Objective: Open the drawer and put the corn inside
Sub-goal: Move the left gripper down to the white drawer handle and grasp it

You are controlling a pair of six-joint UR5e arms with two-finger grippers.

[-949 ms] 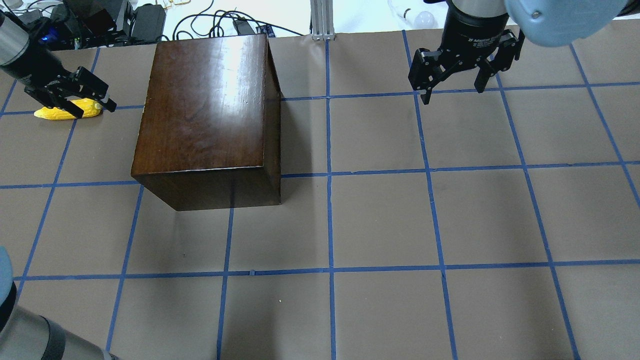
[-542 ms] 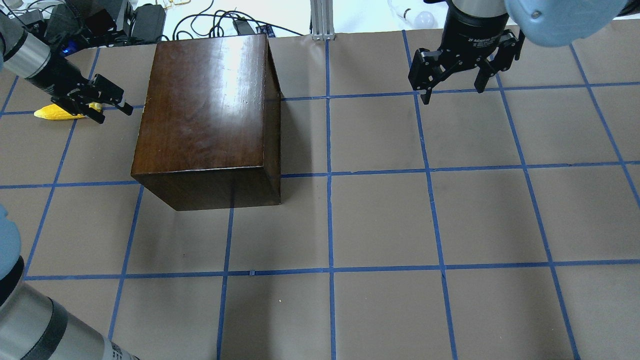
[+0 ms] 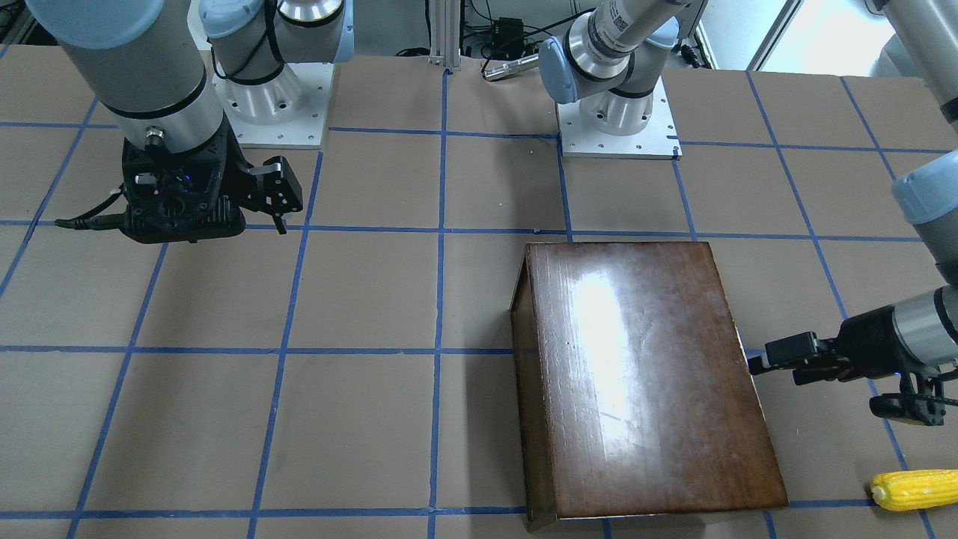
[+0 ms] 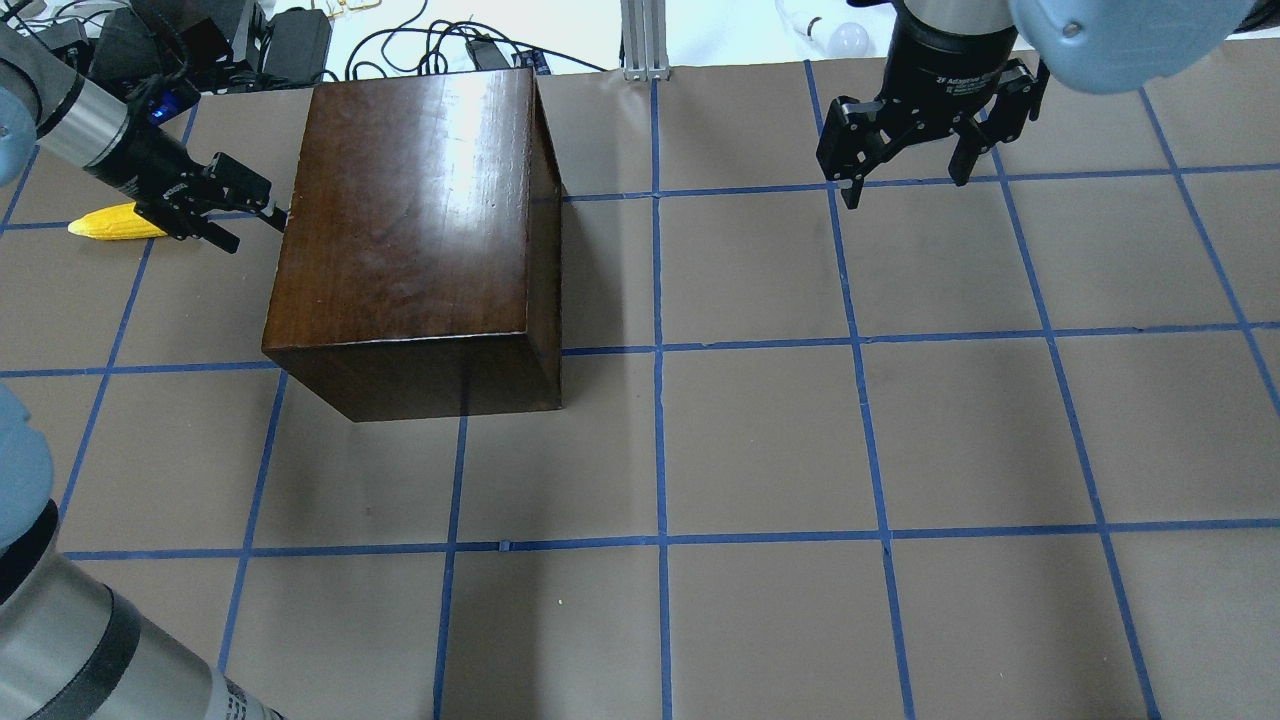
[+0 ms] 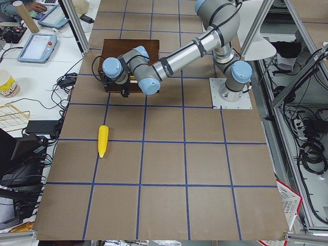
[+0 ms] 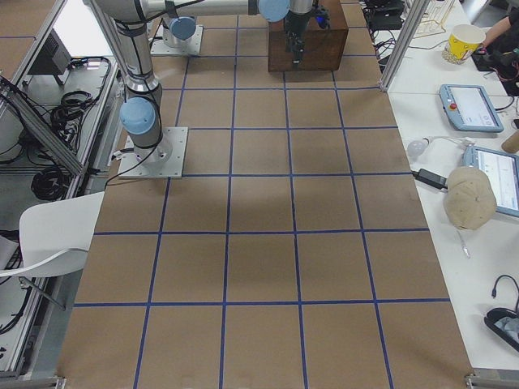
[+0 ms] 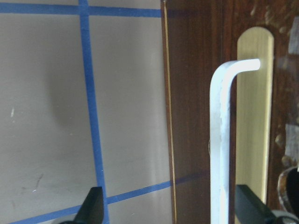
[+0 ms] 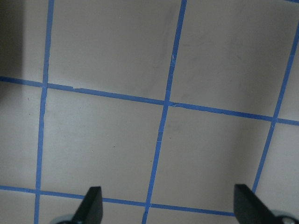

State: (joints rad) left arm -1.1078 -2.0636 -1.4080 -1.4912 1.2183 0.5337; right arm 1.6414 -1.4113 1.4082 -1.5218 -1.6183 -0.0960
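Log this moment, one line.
left pincer: open, at drawer handle | right pincer: open, above table | corn: on table | drawer: shut

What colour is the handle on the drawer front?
The handle is silvery metal on a pale gold plate; left wrist view shows it best.

1. Table: brown paper top, with a blue tape grid marking it into squares.
2. Aluminium profile post stands at the far table edge, about mid-width.
3. Light bulb lies on the white bench past that edge, right of the post.
4. Black power bricks and cables sit far-left on the same bench.
5. Right side view: teach pendant, second pendant beside it, beige cap near both, and a yellow paper cup further along.
6. White chair is off the table's edge.
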